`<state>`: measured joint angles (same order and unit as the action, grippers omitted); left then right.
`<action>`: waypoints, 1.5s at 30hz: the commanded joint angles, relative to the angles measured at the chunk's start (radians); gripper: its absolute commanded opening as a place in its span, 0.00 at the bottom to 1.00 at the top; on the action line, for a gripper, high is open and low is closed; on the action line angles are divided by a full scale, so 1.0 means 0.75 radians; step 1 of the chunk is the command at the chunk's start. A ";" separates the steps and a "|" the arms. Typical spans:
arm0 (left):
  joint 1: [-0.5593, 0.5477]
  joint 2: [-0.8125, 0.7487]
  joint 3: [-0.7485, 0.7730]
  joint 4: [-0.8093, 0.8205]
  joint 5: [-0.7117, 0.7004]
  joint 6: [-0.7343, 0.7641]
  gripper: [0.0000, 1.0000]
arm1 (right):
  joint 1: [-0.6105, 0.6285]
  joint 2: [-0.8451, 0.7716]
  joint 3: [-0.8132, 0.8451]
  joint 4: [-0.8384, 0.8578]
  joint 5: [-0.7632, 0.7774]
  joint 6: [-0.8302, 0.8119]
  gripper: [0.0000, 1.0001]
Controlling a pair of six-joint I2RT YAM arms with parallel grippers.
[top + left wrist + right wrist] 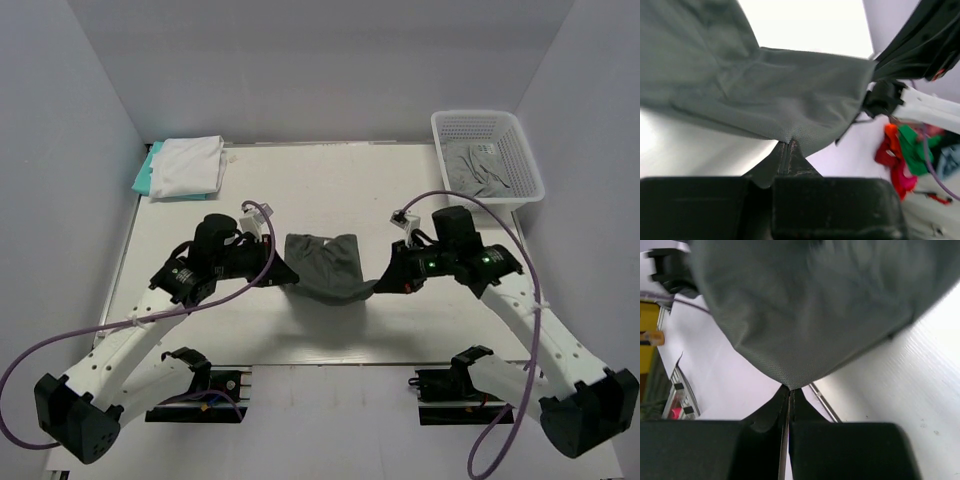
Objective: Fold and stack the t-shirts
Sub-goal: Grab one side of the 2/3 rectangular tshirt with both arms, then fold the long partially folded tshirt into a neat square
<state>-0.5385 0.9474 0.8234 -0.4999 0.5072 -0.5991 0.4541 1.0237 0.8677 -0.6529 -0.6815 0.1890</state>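
A dark charcoal-grey t-shirt (325, 265) hangs above the table's middle, stretched between both arms and sagging in between. My left gripper (283, 275) is shut on its left edge; the left wrist view shows the cloth (765, 95) pinched at the fingertips (788, 145). Shut on the right edge is my right gripper (378, 285), with the fabric (805, 315) nipped between its fingertips (790, 388). A folded white t-shirt (188, 165) lies on a teal one (143, 175) at the far left corner. A lighter grey t-shirt (485, 168) sits in the basket.
The white lattice basket (525, 160) stands at the far right corner of the table (330, 190). Purple cables loop beside both arms. The enclosure walls close in on left, right and back.
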 commanded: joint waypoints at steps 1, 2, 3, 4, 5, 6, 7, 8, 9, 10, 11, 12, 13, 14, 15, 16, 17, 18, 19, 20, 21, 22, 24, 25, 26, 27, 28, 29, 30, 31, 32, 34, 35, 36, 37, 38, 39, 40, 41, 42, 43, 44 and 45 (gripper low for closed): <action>-0.006 -0.048 0.058 -0.080 0.115 -0.019 0.00 | 0.000 -0.113 0.121 -0.132 -0.116 -0.078 0.00; -0.006 -0.048 0.084 -0.080 0.115 -0.019 0.00 | 0.002 -0.150 0.142 -0.130 -0.120 -0.072 0.00; -0.006 -0.060 0.084 -0.094 0.101 -0.019 0.00 | -0.004 -0.152 0.142 -0.122 -0.110 -0.066 0.00; -0.006 -0.061 0.105 -0.094 0.087 -0.019 0.00 | -0.002 -0.152 0.144 -0.117 -0.100 -0.062 0.00; -0.006 -0.061 0.105 -0.094 0.087 -0.019 0.00 | -0.004 -0.148 0.140 -0.119 -0.092 -0.060 0.00; -0.006 -0.073 0.105 -0.094 0.054 -0.031 0.00 | -0.004 -0.140 0.138 -0.121 -0.083 -0.068 0.00; -0.006 -0.073 0.105 -0.078 0.042 -0.032 0.00 | -0.006 -0.128 0.140 -0.117 -0.069 -0.070 0.00; -0.006 -0.073 0.089 -0.066 0.042 -0.032 0.00 | -0.006 -0.099 0.140 -0.115 -0.059 -0.068 0.00; -0.006 -0.073 0.088 -0.066 -0.001 -0.044 0.00 | -0.004 -0.091 0.142 -0.113 -0.045 -0.074 0.00; -0.006 -0.053 0.101 -0.066 -0.022 -0.044 0.00 | -0.010 -0.068 0.140 -0.089 0.000 -0.062 0.00; -0.006 -0.034 0.101 -0.078 -0.036 -0.044 0.00 | -0.006 -0.050 0.148 -0.081 0.019 -0.060 0.00; -0.006 -0.034 0.101 -0.078 -0.062 -0.044 0.00 | -0.008 -0.042 0.156 -0.066 0.037 -0.042 0.00; 0.006 -0.022 0.101 -0.064 -0.081 -0.060 0.00 | -0.010 -0.017 0.154 -0.056 0.088 -0.033 0.00; 0.006 -0.022 0.101 -0.064 -0.111 -0.060 0.00 | -0.012 0.011 0.162 -0.024 0.109 -0.025 0.00; 0.022 -0.022 0.101 -0.064 -0.140 -0.060 0.00 | -0.014 0.034 0.168 -0.009 0.129 -0.011 0.00; 0.023 -0.022 0.101 -0.064 -0.209 -0.078 0.00 | -0.018 0.054 0.173 0.009 0.150 0.003 0.00; 0.023 -0.005 0.101 -0.064 -0.246 -0.091 0.00 | -0.021 0.109 0.181 0.018 0.156 0.008 0.00; 0.023 0.007 0.101 -0.051 -0.269 -0.091 0.00 | -0.027 0.128 0.187 0.026 0.158 0.008 0.00; 0.023 0.019 0.086 -0.051 -0.298 -0.091 0.00 | -0.029 0.148 0.193 0.030 0.168 0.014 0.00; 0.023 0.037 0.086 -0.029 -0.298 -0.105 0.00 | -0.035 0.201 0.203 0.038 0.166 0.018 0.00; 0.023 0.084 0.086 -0.029 -0.320 -0.105 0.00 | -0.039 0.220 0.209 0.046 0.170 0.020 0.00; 0.023 0.113 0.086 -0.013 -0.363 -0.105 0.00 | -0.041 0.238 0.211 0.056 0.168 0.034 0.00; 0.023 0.162 0.086 0.034 -0.412 -0.120 0.00 | -0.053 0.294 0.213 0.108 0.168 0.047 0.00; 0.023 0.213 0.086 0.057 -0.443 -0.120 0.00 | -0.065 0.318 0.218 0.128 0.166 0.065 0.00; 0.023 0.238 0.098 0.081 -0.455 -0.132 0.00 | -0.064 0.331 0.220 0.173 0.166 0.069 0.00; 0.023 0.260 0.099 0.134 -0.455 -0.132 0.00 | -0.064 0.349 0.220 0.189 0.164 0.073 0.00; 0.035 0.285 0.117 0.147 -0.490 -0.132 0.00 | -0.074 0.367 0.224 0.202 0.166 0.091 0.00; 0.035 0.307 0.129 0.147 -0.510 -0.132 0.00 | -0.082 0.380 0.228 0.220 0.174 0.090 0.00; 0.035 0.354 0.160 0.159 -0.527 -0.132 0.00 | -0.088 0.394 0.236 0.226 0.174 0.085 0.00; 0.035 0.379 0.178 0.137 -0.569 -0.132 0.00 | -0.092 0.437 0.242 0.230 0.180 0.079 0.00; 0.035 0.403 0.207 0.137 -0.582 -0.116 0.00 | -0.102 0.455 0.250 0.230 0.189 0.079 0.00; 0.035 0.475 0.236 0.121 -0.600 -0.115 0.00 | -0.115 0.514 0.263 0.255 0.199 0.085 0.00; 0.035 0.502 0.264 0.120 -0.601 -0.095 0.00 | -0.117 0.527 0.271 0.261 0.199 0.089 0.00; 0.035 0.528 0.278 0.108 -0.601 -0.095 0.00 | -0.129 0.565 0.275 0.277 0.193 0.094 0.00; 0.047 0.575 0.293 0.108 -0.601 -0.095 0.00 | -0.133 0.588 0.279 0.283 0.187 0.098 0.00; 0.047 0.594 0.311 0.108 -0.615 -0.095 0.00 | -0.135 0.617 0.287 0.290 0.175 0.102 0.00; 0.047 0.610 0.311 0.108 -0.615 -0.095 0.00 | -0.149 0.633 0.293 0.302 0.160 0.102 0.00; 0.047 0.627 0.311 0.108 -0.627 -0.095 0.00 | -0.149 0.664 0.295 0.310 0.142 0.102 0.00; 0.059 0.655 0.326 0.108 -0.627 -0.095 0.00 | -0.160 0.690 0.299 0.320 0.136 0.098 0.00; 0.059 0.669 0.326 0.108 -0.639 -0.095 0.00 | -0.166 0.707 0.307 0.337 0.129 0.106 0.00; 0.074 0.686 0.340 0.108 -0.639 -0.095 0.00 | -0.176 0.723 0.310 0.357 0.123 0.114 0.00; 0.074 0.702 0.340 0.108 -0.639 -0.095 0.00 | -0.174 0.772 0.316 0.369 0.117 0.112 0.00; 0.092 0.731 0.352 0.108 -0.652 -0.095 0.00 | -0.180 0.789 0.334 0.378 0.095 0.122 0.00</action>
<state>-0.4938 1.4826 1.0374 -0.4255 0.0593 -0.6792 0.3325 1.5833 1.0615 -0.4320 -0.5682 0.2630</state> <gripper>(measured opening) 0.025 0.012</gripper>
